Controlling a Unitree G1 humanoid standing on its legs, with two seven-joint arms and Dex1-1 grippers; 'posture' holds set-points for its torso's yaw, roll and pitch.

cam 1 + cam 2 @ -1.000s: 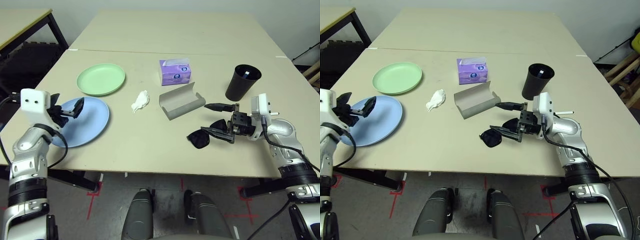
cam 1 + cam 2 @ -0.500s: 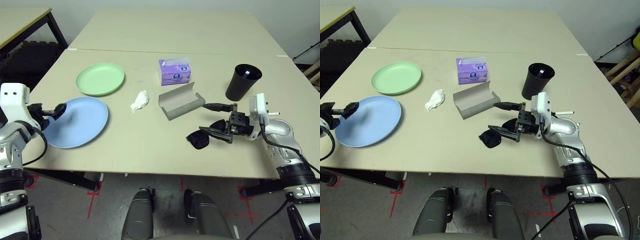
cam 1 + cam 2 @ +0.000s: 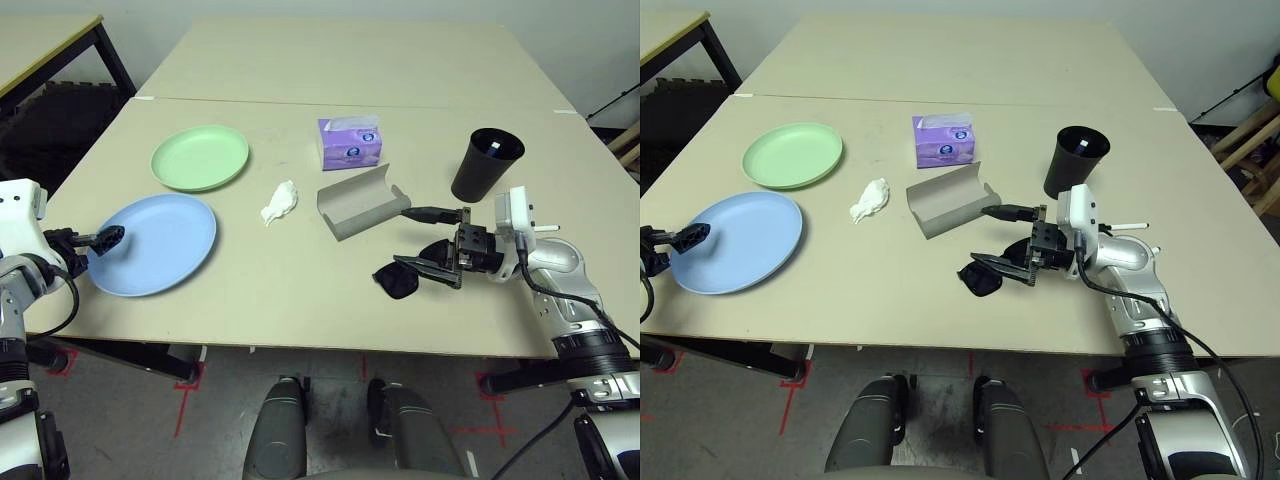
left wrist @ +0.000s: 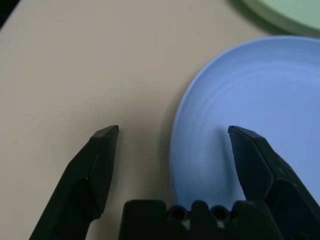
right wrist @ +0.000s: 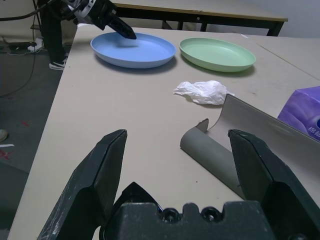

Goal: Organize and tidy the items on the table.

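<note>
A light blue plate [image 3: 155, 243] lies at the front left of the table [image 3: 290, 300], with a pale green plate [image 3: 200, 157] behind it. My left gripper [image 3: 103, 238] is open at the blue plate's [image 4: 250, 90] left rim, one finger over the plate and one over the tabletop. Crumpled white tissue [image 3: 281, 201] sits mid-table beside the open grey glasses case [image 3: 362, 202]. The black sunglasses [image 3: 398, 281] lie in front of the case. My right gripper [image 3: 406, 238] stands open just right of them, partly over them. Behind it stands the black cup [image 3: 485, 165].
A purple tissue box [image 3: 350, 143] stands behind the case. A thin white pen [image 3: 1132, 226] lies by my right wrist. A second table adjoins at the back, and another stands off to the far left. Bare beige top runs along the front edge.
My left gripper has drawn back to the left, from over the blue plate to its left rim. The right gripper has crept slightly left along the sunglasses.
</note>
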